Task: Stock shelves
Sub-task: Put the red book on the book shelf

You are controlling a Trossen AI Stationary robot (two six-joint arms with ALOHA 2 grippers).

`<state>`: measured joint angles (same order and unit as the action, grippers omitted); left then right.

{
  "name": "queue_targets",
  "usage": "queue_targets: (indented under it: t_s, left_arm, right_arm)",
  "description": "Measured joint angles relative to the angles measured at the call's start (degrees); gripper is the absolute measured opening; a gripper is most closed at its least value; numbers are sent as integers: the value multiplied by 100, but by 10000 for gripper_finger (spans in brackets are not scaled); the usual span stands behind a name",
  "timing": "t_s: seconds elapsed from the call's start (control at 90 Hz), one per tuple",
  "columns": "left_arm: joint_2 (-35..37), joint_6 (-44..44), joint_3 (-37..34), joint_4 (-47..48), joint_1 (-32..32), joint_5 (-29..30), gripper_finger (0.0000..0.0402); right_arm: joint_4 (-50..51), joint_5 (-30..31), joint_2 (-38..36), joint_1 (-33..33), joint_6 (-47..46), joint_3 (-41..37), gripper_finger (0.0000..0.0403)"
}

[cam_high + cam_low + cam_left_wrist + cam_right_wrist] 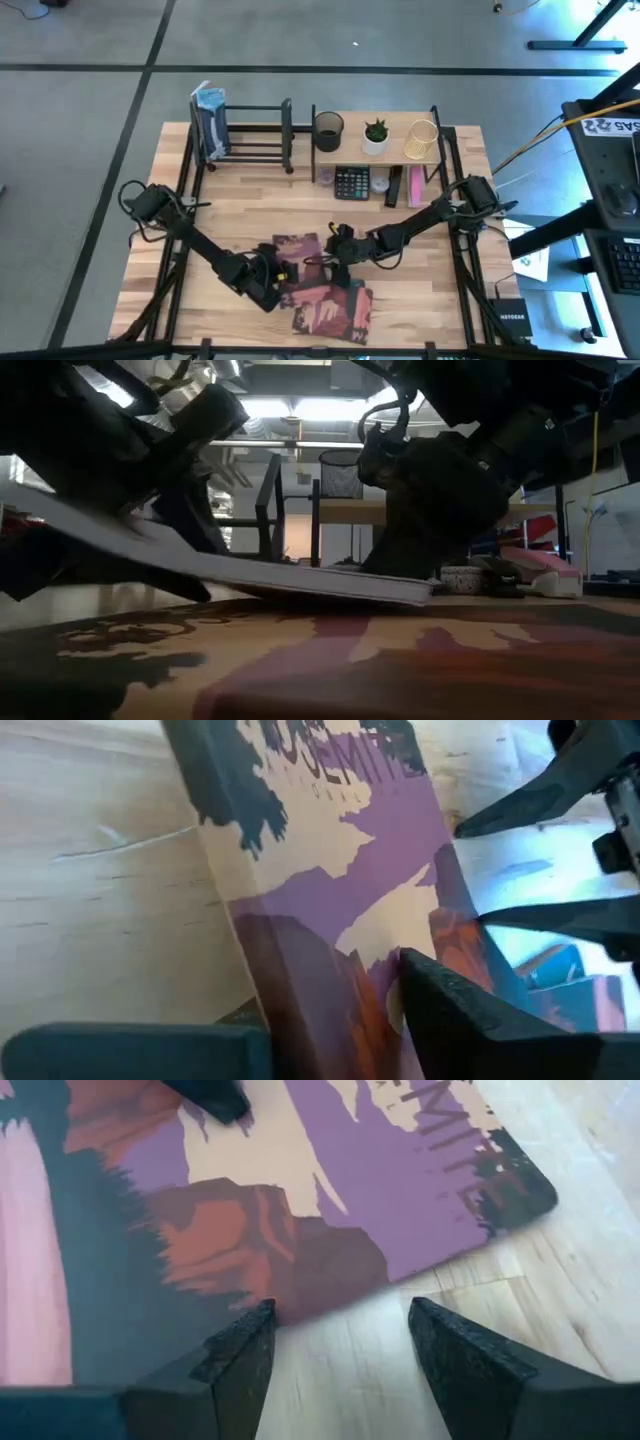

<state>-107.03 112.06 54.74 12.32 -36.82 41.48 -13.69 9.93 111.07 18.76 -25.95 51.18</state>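
Note:
Two picture-cover books lie at the table's near middle. The purple Yosemite book (300, 247) is tilted: its left end is raised, and its right end (420, 594) rests low. My left gripper (272, 278) is shut on it. The second book (335, 310) lies flat nearer the front edge. My right gripper (340, 1340) stands open just off the purple book's right edge, over bare wood. At the far side stand the shelves: the black bar rack (255, 135) and the light-wood board shelf (385, 150). My left gripper pinches the purple book between its two fingers at the end away from the title. One finger lies on the cover (440, 1005), and the other comes in under the book's edge (235, 1020). The fingers reach in low from the table's left. That end is lifted and the far end stays down.
A pale blue book (210, 122) stands in the rack's left end. On the board shelf are a mesh cup (328, 130), a small plant (376, 135) and a gold wire holder (422, 140). A calculator (351, 182) and small items lie under it.

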Motion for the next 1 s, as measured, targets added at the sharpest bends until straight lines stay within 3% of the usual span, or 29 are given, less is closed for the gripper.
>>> queue_targets:
  t_s: [0.333,0.511,0.822,1.0]
  left_arm:
    - [120,166,0,150,-289,-354,191]
    - [308,352,0,345,-454,-762,203]
    - [697,881,0,910,-817,-912,170]
    - [860,1236,0,1174,-989,-902,113]
  right_arm:
    - [20,0,0,0,-11,-4,218]
    - [23,-4,0,1,-20,-7,218]
    - [22,-39,0,0,-31,-9,218]
    - [15,-42,2,0,-31,-11,218]
